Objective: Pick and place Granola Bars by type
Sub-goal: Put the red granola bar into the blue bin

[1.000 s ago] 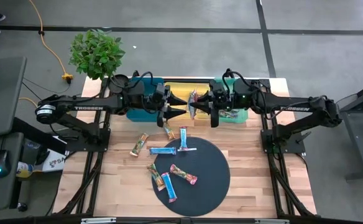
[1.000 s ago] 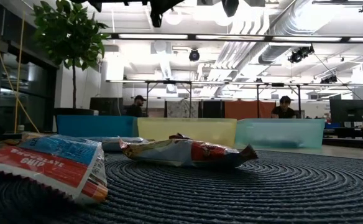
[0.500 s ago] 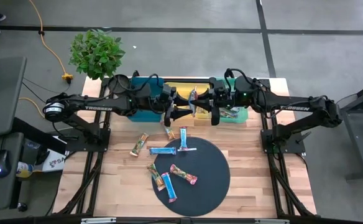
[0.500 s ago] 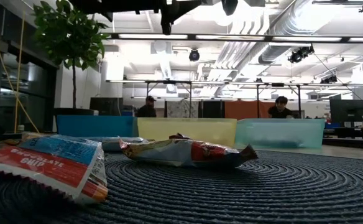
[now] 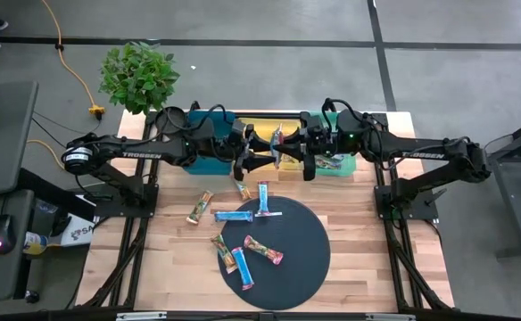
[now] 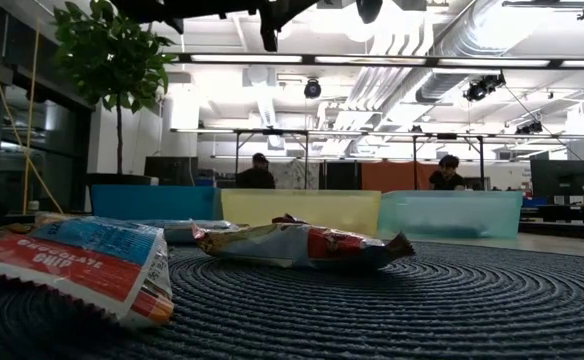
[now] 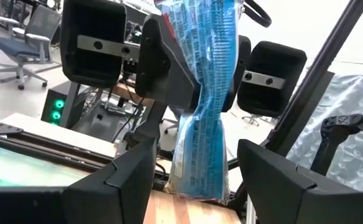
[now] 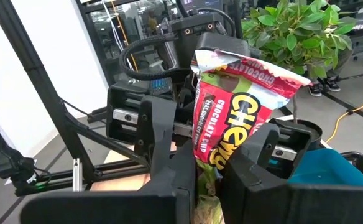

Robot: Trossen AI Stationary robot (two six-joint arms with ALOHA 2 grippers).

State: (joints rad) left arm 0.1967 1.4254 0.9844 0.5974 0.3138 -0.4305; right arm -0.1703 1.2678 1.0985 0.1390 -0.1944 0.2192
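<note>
Wooden table (image 5: 350, 267): round dark mat (image 5: 292, 259) at 6 o'clock; three trays (image 5: 209, 162) at 12; two granola bars (image 5: 200, 207) at 9.

Left arm: reached in from the left; left gripper (image 5: 262, 152) pointed right with its fingers spread either side of the raised bar's end, above the yellow tray (image 5: 259, 127).
Right arm: reached in from the right; right gripper (image 5: 285, 150) clamped the raised bar (image 5: 277, 144) over the table's back edge.
Trays: teal tray (image 5: 209, 164), yellow one and green tray (image 5: 339, 166) sat in a row under the arms.
Round black mat (image 5: 296, 259): carried a blue bar (image 5: 243, 266) and a pinkish bar (image 5: 264, 251).
Other bars: a long blue bar (image 5: 235, 215) and an upright blue bar (image 5: 263, 198) straddled the mat's rim; a tan bar (image 5: 200, 207) lay on bare wood.
Plant (image 5: 138, 77): stood beyond the table's back left corner.
</note>
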